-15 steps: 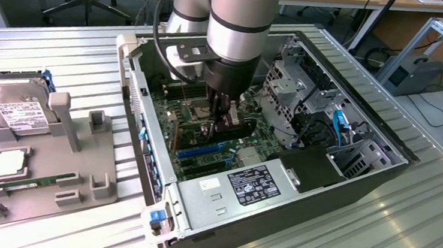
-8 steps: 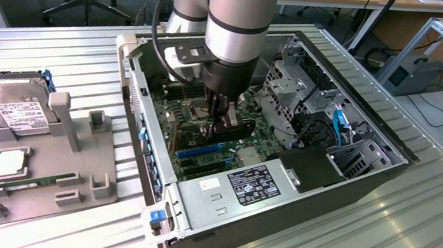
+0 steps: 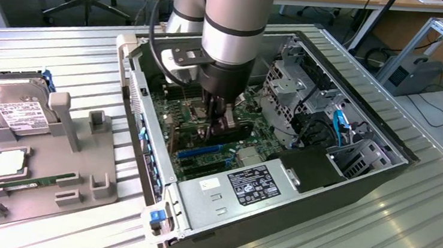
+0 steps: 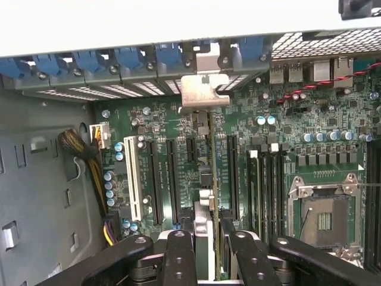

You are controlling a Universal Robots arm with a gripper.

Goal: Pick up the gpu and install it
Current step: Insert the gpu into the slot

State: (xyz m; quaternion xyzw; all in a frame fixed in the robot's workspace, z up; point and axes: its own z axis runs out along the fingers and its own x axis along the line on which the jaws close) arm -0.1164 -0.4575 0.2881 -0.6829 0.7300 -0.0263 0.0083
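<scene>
The gpu (image 3: 231, 138) stands on edge inside the open computer case (image 3: 354, 81), low over the green motherboard (image 3: 245, 123). My gripper (image 3: 219, 119) reaches straight down into the case and is shut on the card's upper edge. In the wrist view the gpu (image 4: 204, 229) runs edge-on between my two black fingers (image 4: 178, 256), in line with the expansion slots (image 4: 172, 179). Its silver end bracket (image 4: 204, 92) sits against the case's rear slot wall with the blue clips (image 4: 128, 59). Whether the card's connector is down in a slot is hidden.
A grey fixture tray (image 3: 70, 204) to the exterior view's left of the case holds a silver hard drive (image 3: 16, 109), a CPU (image 3: 9, 162) and a RAM stick (image 3: 28, 184). In the case are a drive cage (image 3: 289, 85), a power supply (image 3: 244, 186) and the CPU socket (image 4: 324, 208).
</scene>
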